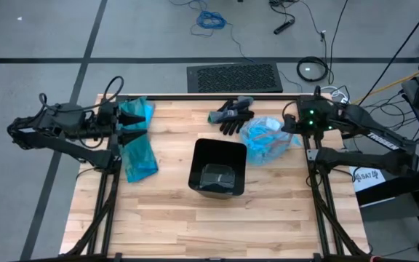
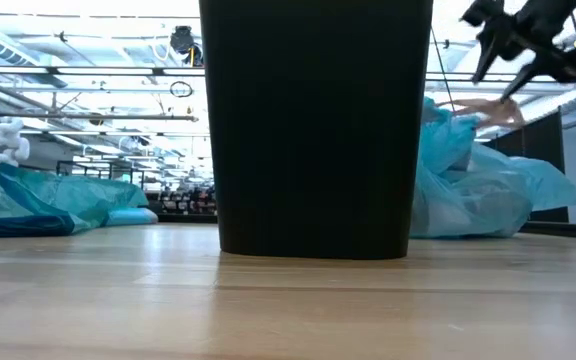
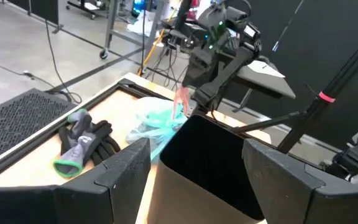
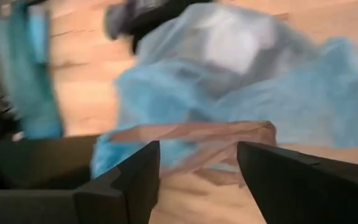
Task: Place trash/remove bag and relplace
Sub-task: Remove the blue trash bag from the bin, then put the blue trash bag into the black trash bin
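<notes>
A black bin [image 1: 217,167] stands upright at mid-table. To its right lies a crumpled, filled light-blue bag [image 1: 268,138] on the wood, with white scraps [image 4: 229,37] showing through its film. A pinkish strip [image 4: 194,134] of the bag stands up at its top. My right gripper [image 4: 197,168] hangs open above the bag's right side [image 1: 291,127], the strip just beyond its fingertips. My left gripper [image 3: 197,168] is open and holds nothing. It stays raised at the table's left [image 1: 133,125], over folded teal bags [image 1: 138,145]. My right gripper has its fingers apart above the bag's pinkish strip [image 3: 181,102]. Blur keeps me from telling whether either finger touches it. The bag itself lies on the table.
Black gloves with grey-green cuffs [image 1: 231,115] lie at the far edge behind the bin. The teal bags on the left lie flat on the wood [image 2: 58,200]. A dark mat [image 1: 235,77] lies on the floor beyond the table. Bare wood runs along the near edge.
</notes>
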{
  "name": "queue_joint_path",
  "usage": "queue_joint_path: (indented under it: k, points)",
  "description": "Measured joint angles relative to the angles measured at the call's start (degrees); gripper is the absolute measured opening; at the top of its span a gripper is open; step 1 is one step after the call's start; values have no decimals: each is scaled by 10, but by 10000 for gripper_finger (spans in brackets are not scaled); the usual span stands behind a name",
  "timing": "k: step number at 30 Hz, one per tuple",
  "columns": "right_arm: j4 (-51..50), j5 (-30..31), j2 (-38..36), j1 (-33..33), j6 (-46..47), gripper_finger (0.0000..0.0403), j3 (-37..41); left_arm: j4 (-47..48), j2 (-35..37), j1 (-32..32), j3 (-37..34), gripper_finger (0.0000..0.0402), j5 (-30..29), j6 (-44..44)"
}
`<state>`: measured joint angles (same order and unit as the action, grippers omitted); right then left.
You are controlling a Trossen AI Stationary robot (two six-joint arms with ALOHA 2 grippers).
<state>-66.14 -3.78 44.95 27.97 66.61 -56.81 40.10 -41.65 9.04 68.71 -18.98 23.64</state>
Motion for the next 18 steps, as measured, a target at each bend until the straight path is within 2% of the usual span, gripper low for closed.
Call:
queue_joint_path:
  k: [6, 12, 18]
  points:
    - [-41, -25, 0, -12, 0, 205, -27, 15, 0, 0, 0, 258, 0, 0]
    - [-109, -84, 2, -33, 3, 205, -21, 45, 0, 0, 0, 258, 1, 0]
    - [-100, -80, 1, -95, 56, 205, -21, 83, -5, 0, 0, 258, 3, 0]
